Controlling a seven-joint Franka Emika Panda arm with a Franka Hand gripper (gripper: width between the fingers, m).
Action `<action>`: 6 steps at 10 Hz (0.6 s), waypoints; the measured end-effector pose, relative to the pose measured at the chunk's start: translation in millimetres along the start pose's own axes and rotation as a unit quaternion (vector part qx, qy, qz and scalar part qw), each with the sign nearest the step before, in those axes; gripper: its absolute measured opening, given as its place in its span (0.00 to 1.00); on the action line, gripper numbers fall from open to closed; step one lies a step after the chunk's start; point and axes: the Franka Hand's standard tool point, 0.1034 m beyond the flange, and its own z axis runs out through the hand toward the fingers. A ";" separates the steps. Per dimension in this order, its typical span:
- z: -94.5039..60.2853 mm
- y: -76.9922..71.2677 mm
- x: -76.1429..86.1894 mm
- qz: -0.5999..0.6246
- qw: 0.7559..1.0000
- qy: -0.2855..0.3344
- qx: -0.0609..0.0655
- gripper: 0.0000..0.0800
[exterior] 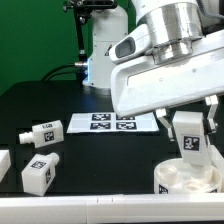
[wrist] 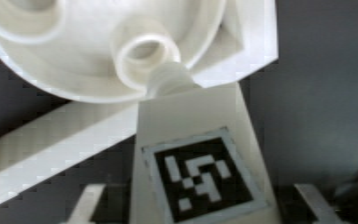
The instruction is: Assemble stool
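Pincer (wrist: 199, 208): jaws at a middling width, clamped on one stool leg (wrist: 197, 150) by its two flanks, tag face toward the wrist camera. I hold it at the thick end so the narrow tip stays free to go in. Straight ahead of the pincer, that tip is still just above a socket (wrist: 149, 50) of the seat ring (wrist: 51, 60), not in it yet. The ring lies on the table (exterior: 100, 175) right beneath the pincer, socket side up, so I can reach it from above. The leg looks a bit tilted, so I'd square it before pressing. One loose leg (exterior: 42, 132) and a second loose leg (exterior: 38, 173) lie on their sides well apart from the pincer, toward the exterior view's left, parked for later. The marker board (exterior: 112, 123) lies flat, farther off than those.
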 end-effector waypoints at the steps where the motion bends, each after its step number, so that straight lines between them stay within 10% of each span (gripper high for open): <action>1: 4.3 2.7 -0.6 0.002 1.000 -0.001 -0.001 0.40; 6: 13.8 11.6 -8.7 0.003 1.000 -0.010 -0.007 0.40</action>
